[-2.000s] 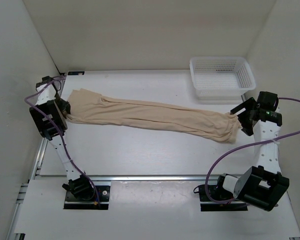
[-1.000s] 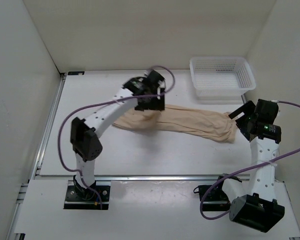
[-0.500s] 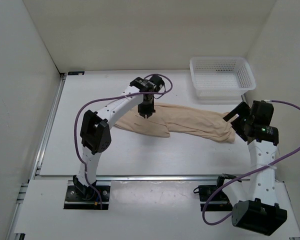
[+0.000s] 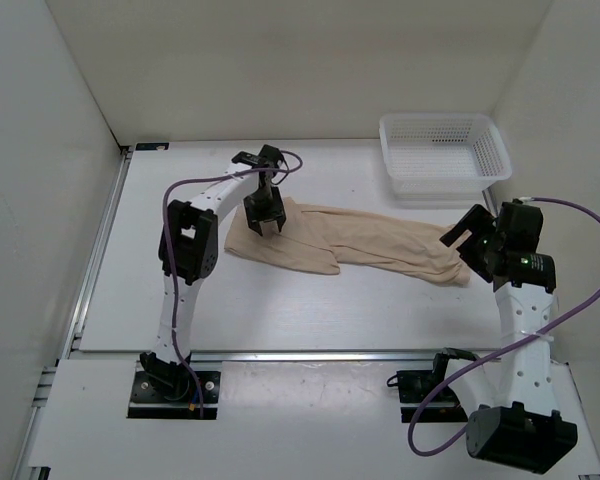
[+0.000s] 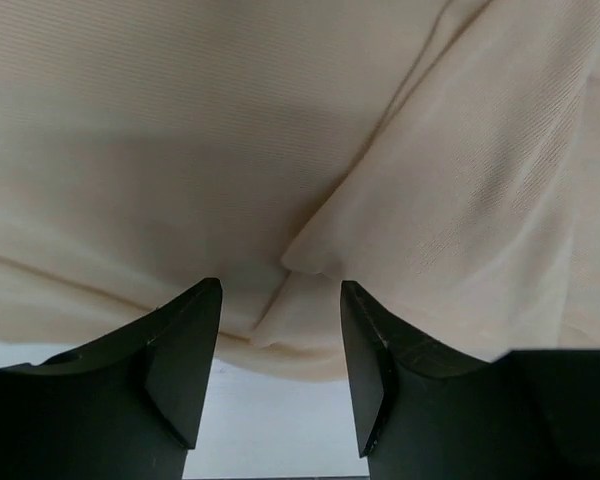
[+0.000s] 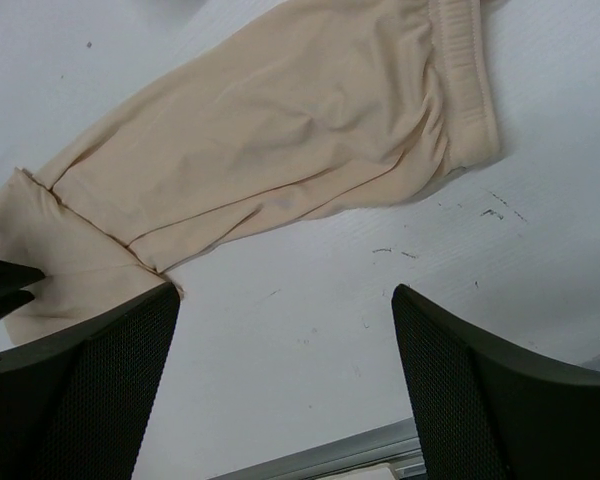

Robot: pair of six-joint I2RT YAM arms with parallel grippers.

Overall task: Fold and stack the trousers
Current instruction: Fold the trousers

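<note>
The beige trousers [image 4: 380, 240] lie across the middle of the table, their left part doubled over into a shorter heap. My left gripper [image 4: 263, 222] hovers over that folded left end, open. In the left wrist view the trousers [image 5: 230, 130] fill the frame, and a fold ridge lies just past the left gripper [image 5: 280, 290], with nothing pinched. My right gripper [image 4: 463, 238] stands wide open at the right end of the cloth. The right wrist view has the trousers [image 6: 280, 130] with their ribbed band ahead, and bare table between the fingers of the right gripper [image 6: 285, 295].
A white mesh basket [image 4: 440, 186] stands at the back right, just behind the right end of the cloth. White walls close in the table on the left, back and right. A metal rail runs along the near edge by the arm bases.
The left arm carried the trousers' left end rightward over the middle, shortening the cloth, then let go and drew back a little left. The right arm shifted only slightly.
</note>
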